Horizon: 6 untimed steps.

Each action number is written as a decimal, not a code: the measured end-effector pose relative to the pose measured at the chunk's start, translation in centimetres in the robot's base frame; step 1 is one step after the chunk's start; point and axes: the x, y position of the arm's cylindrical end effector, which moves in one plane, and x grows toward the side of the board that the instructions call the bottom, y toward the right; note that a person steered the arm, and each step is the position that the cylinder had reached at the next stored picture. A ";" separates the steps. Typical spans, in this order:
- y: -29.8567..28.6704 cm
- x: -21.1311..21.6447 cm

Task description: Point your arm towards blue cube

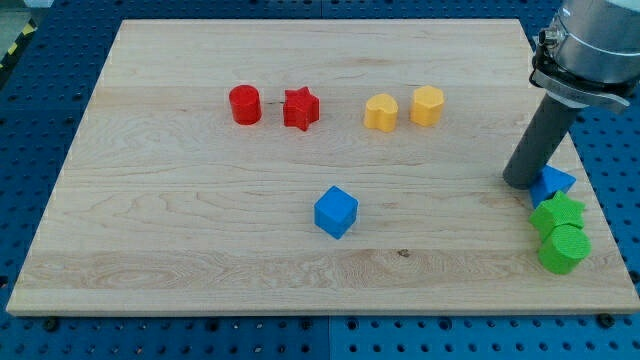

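Our blue cube [335, 211] sits turned on the tabletop [180, 250], one vertical edge facing the view's bottom so it reads as a diamond; being a cube, it has no long axis; it lies well apart from my tip [520, 183], off to the tip's left in the view and slightly lower. We carry no claw, only the dark rod, so nothing opens, closes or holds anything. The rod's upper part and its grey collar are cut off by the view's top right corner; a second blue block [553, 184] sits just beside the tip on its right, partly hidden by the rod, its shape hard to make out. Below that block lie a green star-like block [557, 213] and a green cylinder [564, 248], close together. Far to the tip's left, toward the view's top, stand a red cylinder [245, 104], a red star [300, 109], a yellow heart-like block [380, 112] and a yellow faceted block [427, 105]. The tabletop is pale wood with visible grain; the blocks look matte.
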 end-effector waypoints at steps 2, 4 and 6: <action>-3.9 0.0; -22.8 -0.4; -29.2 6.7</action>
